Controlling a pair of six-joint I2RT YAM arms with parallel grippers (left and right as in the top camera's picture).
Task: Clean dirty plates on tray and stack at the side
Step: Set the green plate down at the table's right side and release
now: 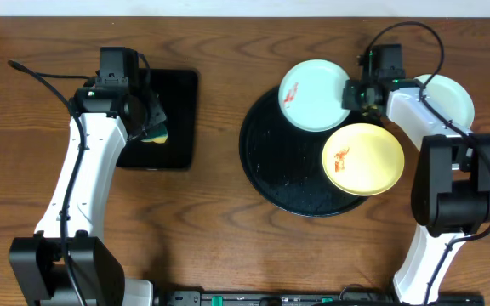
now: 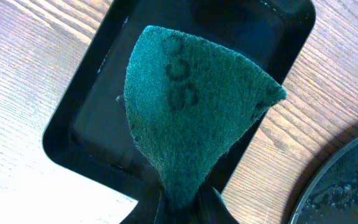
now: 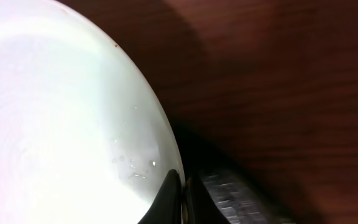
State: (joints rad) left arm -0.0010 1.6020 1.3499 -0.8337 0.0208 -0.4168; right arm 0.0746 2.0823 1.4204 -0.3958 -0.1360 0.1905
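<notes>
While the right gripper [image 3: 182, 196] pinched the mint plate [image 1: 311, 95] by its rim, the left gripper [image 2: 180, 211], clenching the sponge [image 2: 191, 106], probably needed gentle strokes.

My rig from above: left arm [image 1: 79, 174] and right arm [image 1: 415, 106] each pair white shells with bulky black joints and bases. A thin black cable [image 1: 45, 74] runs off the left wrist; the right gripper [image 3: 184, 196] shows glossy black fingers [image 3: 166, 200]; a green light [image 1: 367, 58] glows.
</notes>
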